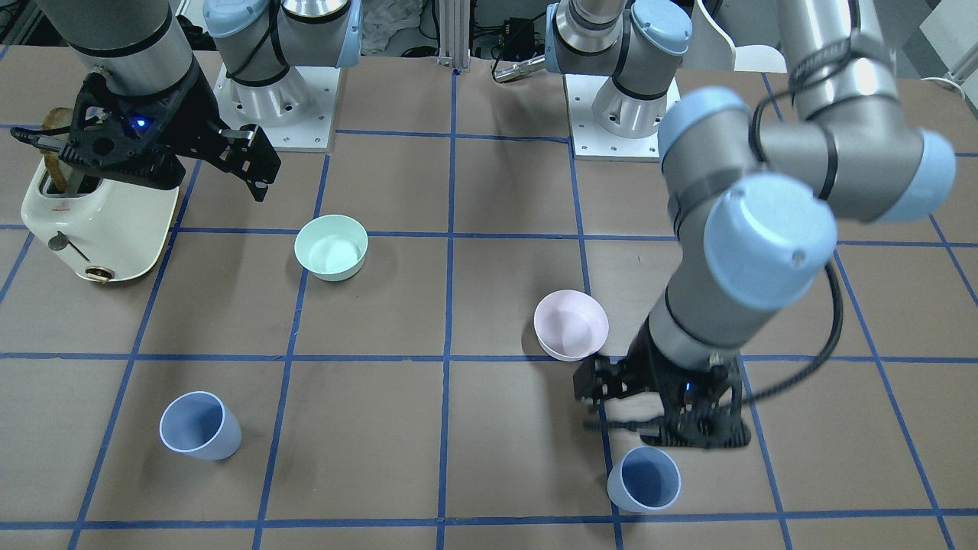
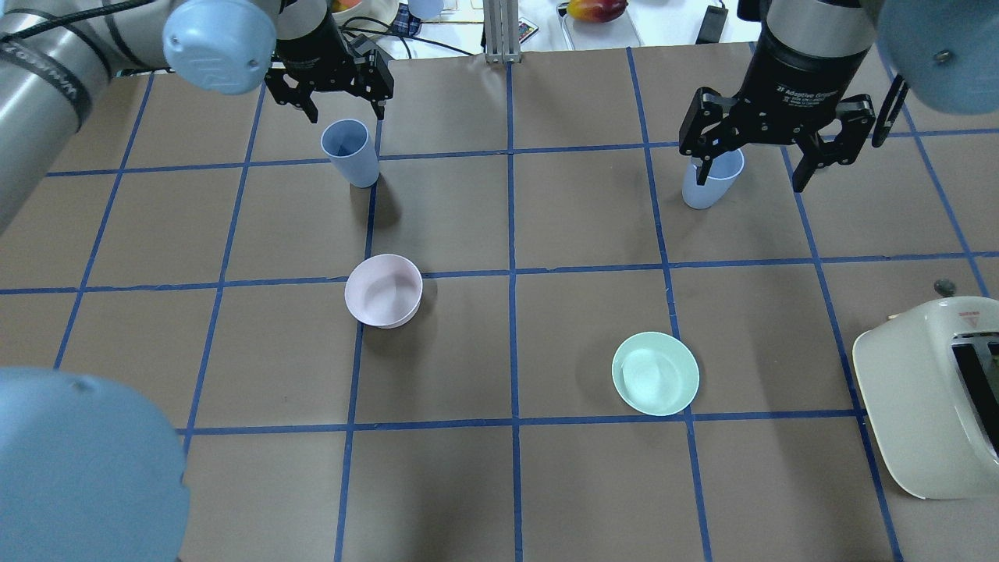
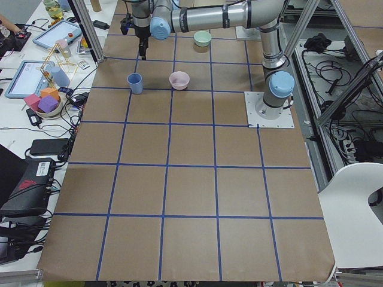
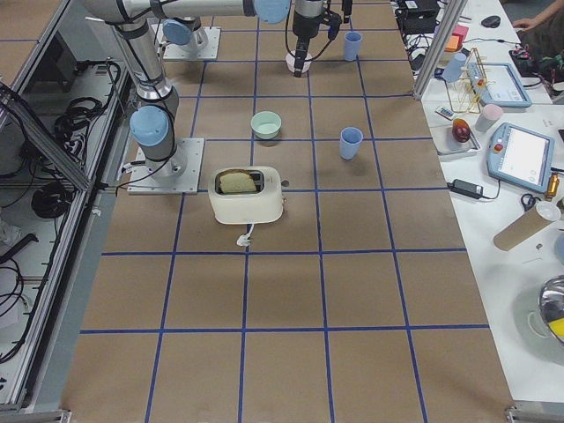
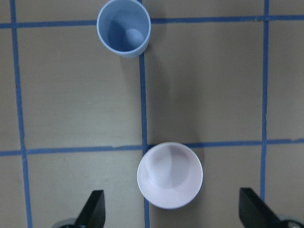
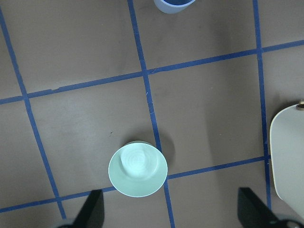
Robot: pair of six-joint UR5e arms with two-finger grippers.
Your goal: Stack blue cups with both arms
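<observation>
In the upper left of the overhead view, my left gripper (image 2: 345, 108) hangs with its fingers spread wide and nothing between them. It sits just behind the left blue cup (image 2: 351, 156), which stands upright, mouth up, on the brown table (image 2: 507, 484). I judge the wide spread is meant to clear the rim for a grasp from above. Toward the middle sit the pink bowl (image 2: 383, 290) and, lower right of it, the green bowl (image 2: 655, 373), both apart from the cups and probably only clutter to steer around. In the upper right the right blue cup (image 2: 706, 187) also stands upright, well apart from its twin, so each arm has one in its own half. The right gripper (image 2: 751, 181) is likewise spread open and empty. It overlaps that cup here, but the front-facing view shows it high and clear. The toaster (image 2: 929, 406) sits at the right edge.
</observation>
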